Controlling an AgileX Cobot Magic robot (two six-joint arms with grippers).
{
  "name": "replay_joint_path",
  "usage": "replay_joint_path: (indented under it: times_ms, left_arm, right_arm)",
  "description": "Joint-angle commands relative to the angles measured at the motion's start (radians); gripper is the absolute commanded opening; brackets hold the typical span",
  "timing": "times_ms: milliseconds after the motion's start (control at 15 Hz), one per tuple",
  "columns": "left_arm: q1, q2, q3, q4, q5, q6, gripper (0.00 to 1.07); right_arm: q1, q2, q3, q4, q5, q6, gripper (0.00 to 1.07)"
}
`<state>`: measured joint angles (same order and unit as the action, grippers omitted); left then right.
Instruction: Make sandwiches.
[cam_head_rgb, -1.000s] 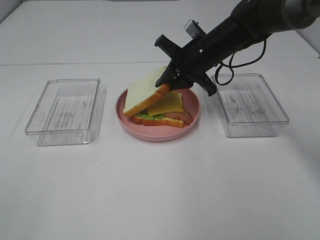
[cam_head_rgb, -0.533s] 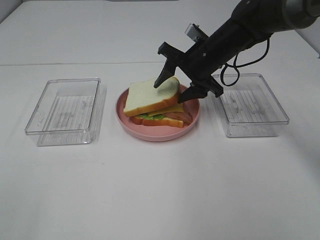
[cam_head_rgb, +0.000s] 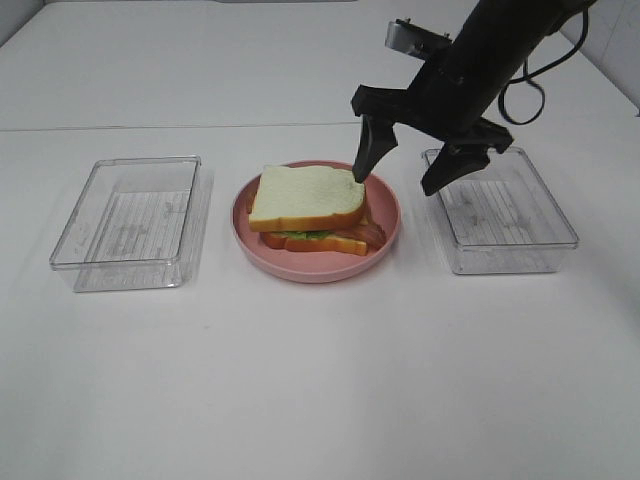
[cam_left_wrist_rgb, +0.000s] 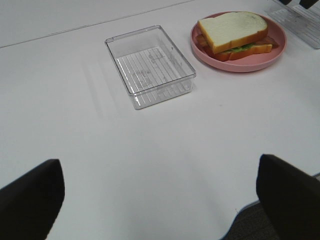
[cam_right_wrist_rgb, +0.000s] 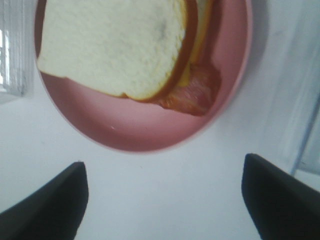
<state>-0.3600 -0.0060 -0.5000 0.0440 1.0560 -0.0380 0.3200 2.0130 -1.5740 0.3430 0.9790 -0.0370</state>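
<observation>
The sandwich (cam_head_rgb: 308, 208) lies on the round pink plate (cam_head_rgb: 385, 228): a white bread slice with orange-brown crust on top, green lettuce, bacon and a bottom slice under it. It also shows in the left wrist view (cam_left_wrist_rgb: 234, 33) and the right wrist view (cam_right_wrist_rgb: 117, 47), where bacon and a yellow cheese edge stick out. My right gripper (cam_head_rgb: 403, 171) hangs open and empty above the plate's right rim, one finger near the top slice's corner. My left gripper (cam_left_wrist_rgb: 160, 200) is open and empty, far from the plate, and out of the exterior view.
A clear plastic box (cam_head_rgb: 132, 220) stands left of the plate, also in the left wrist view (cam_left_wrist_rgb: 149, 65). A second clear box (cam_head_rgb: 500, 208) stands right of the plate, under my right arm. The white table's back edge (cam_left_wrist_rgb: 240, 220) shows in the left wrist view.
My right gripper let go of the top bread slice, which dropped flat onto the sandwich. The gripper then opened wide and rose up and to the right.
</observation>
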Motion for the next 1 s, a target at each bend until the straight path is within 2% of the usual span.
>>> replay_joint_path:
  times_ms: [67, 267, 533, 600, 667, 800, 867, 1000]
  left_arm:
    - [0.001, -0.008, 0.001, -0.004, -0.008, -0.001, 0.99]
    - [0.001, -0.008, 0.001, -0.004, -0.008, -0.001, 0.99]
    - [0.001, -0.008, 0.001, -0.004, -0.008, -0.001, 0.99]
    - [0.001, -0.008, 0.001, -0.004, -0.008, -0.001, 0.99]
    - [0.001, -0.008, 0.001, -0.004, -0.008, -0.001, 0.99]
    - [0.001, -0.008, 0.001, -0.004, -0.008, -0.001, 0.99]
    - [0.001, -0.008, 0.001, -0.004, -0.008, -0.001, 0.99]
    - [0.001, -0.008, 0.001, -0.004, -0.008, -0.001, 0.99]
  right_arm:
    - [0.0, -0.13, 0.002, -0.104, 0.164, 0.008, 0.79]
    - [0.0, -0.259, 0.02, -0.109, 0.213, 0.01, 0.79]
    - [0.0, -0.482, 0.193, -0.152, 0.213, 0.037, 0.79]
    - [0.0, -0.557, 0.26, -0.167, 0.213, 0.043, 0.79]
    - [0.0, -0.726, 0.429, -0.187, 0.212, 0.044, 0.79]
    - [0.0, -0.87, 0.565, -0.188, 0.212, 0.044, 0.79]
    - [0.0, -0.905, 0.596, -0.188, 0.213, 0.044, 0.79]
    - [0.0, -1.085, 0.744, -0.188, 0.213, 0.044, 0.79]
